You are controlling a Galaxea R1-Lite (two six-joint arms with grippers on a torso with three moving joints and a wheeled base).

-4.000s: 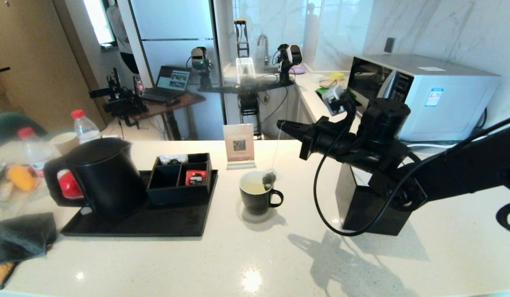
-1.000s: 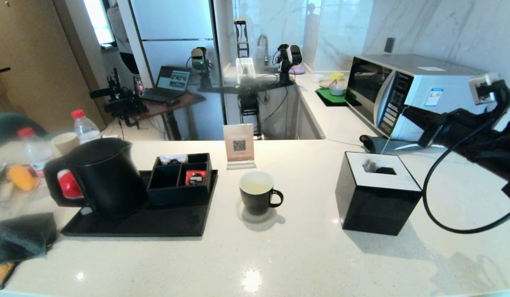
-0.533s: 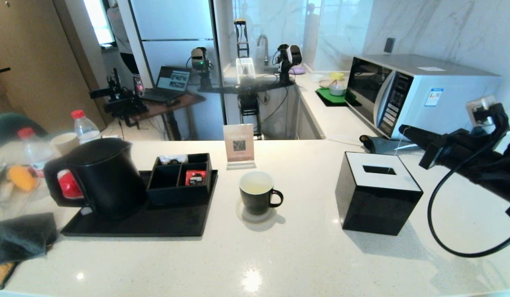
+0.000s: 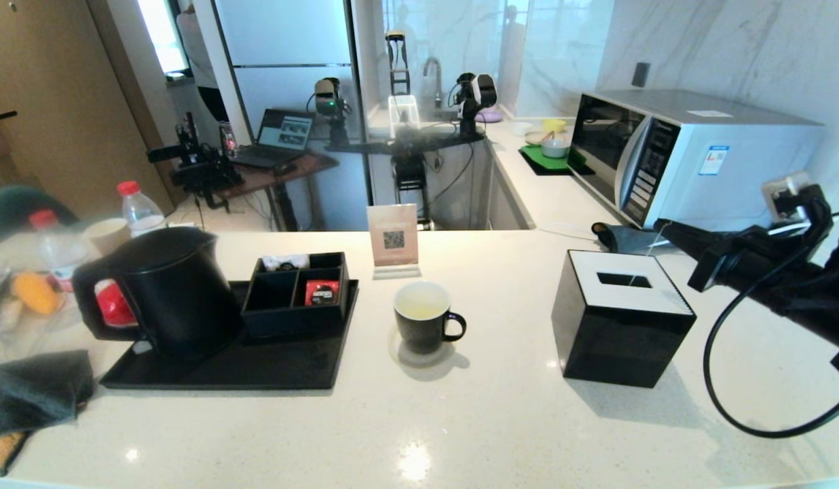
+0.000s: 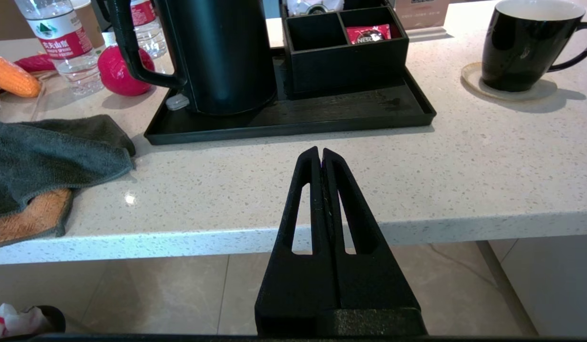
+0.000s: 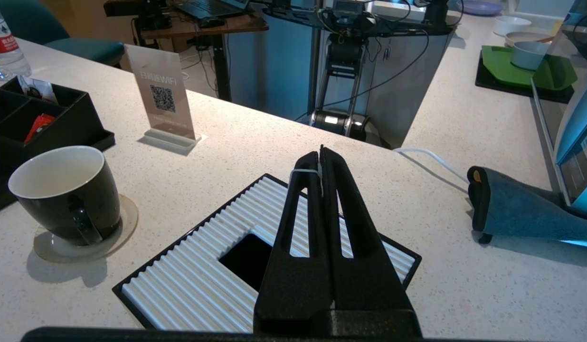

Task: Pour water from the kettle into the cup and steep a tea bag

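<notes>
Pour and steep looked done: small black mug (image 4: pixel 422 316) w/ white inside held pale liquid, no bag, while right end effector (image 4: pixel 658 225), pinched on thin white string (image 6: pixel 307 172), hung over black cube box (image 4: pixel 623 319) right of mug; left end effector (image 5: pixel 320 153) closed, empty.

1. Countertop (image 4: pixel 460 421): pale speckled stone, glossy, catching ceiling-light glints.
2. Wall (image 4: pixel 718 47): white marble with grey veining, behind a silver microwave (image 4: pixel 691 156).
3. Door (image 4: pixel 46 102): brown wood, far left.
4. Refrigerator (image 4: pixel 284 68): tall, pale.
5. Desk (image 4: pixel 277 166): wooden, bearing an open laptop (image 4: pixel 280 136).
6. Floor (image 5: pixel 141 289): beige tiles.
</notes>
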